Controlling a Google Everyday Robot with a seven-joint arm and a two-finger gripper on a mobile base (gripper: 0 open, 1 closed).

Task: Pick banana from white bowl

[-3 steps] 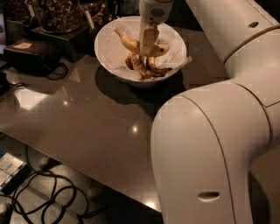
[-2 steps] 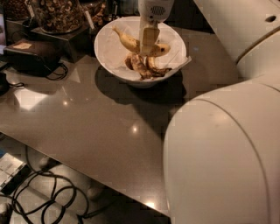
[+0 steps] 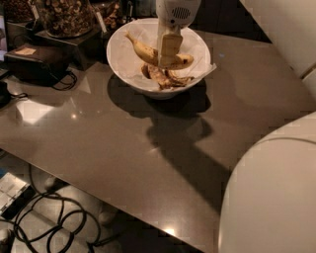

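The white bowl point(image 3: 120, 62) stands at the back of the dark table, lined with crinkled white paper. The banana point(image 3: 144, 49), yellow with brown speckles, hangs over the bowl with its stem pointing up-left. My gripper point(image 3: 169, 53) reaches down over the bowl from the top of the view. Its tan finger point(image 3: 169, 45) covers the banana's middle, and the banana's ends stick out on both sides of it. The jaws look shut on the banana. Dark brown peel scraps point(image 3: 167, 78) lie just below it in the bowl.
A glass jar of brown nuts point(image 3: 61, 15) and a black box point(image 3: 34, 62) stand at the back left. My arm's white shell point(image 3: 276, 197) fills the lower right. Cables point(image 3: 54, 222) lie on the floor below the table's front edge.
My arm's big white shell has swung towards the lower right, uncovering more of the table. The gripper stays over the bowl, and the banana's right end now shows beside the finger.
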